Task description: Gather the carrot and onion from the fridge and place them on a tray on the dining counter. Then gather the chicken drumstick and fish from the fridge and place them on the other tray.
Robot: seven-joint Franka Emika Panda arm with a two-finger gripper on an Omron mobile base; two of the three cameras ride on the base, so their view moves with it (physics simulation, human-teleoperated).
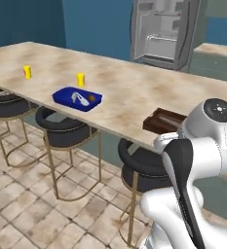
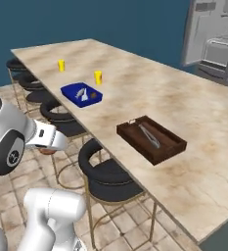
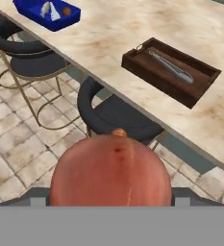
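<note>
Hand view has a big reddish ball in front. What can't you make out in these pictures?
- Hand view: the onion covers part of what holds it.
- Left base view: the blue tray's three items, two pale, one brown, are too small to name.
- Left base view: the arm hides part of the brown tray.
- Left base view: the fridge is cut off by the top edge; shelves too far to read.

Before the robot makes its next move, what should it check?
1. Onion in gripper: ok.
2. Brown tray in sight on counter: ok.
3. Brown tray right for the onion, given the long grey thing in it: cannot tell.
4. Blue tray contents: cannot tell; two pale things and something brown.
5. Stool clear of the arm's path: cannot tell.
</note>
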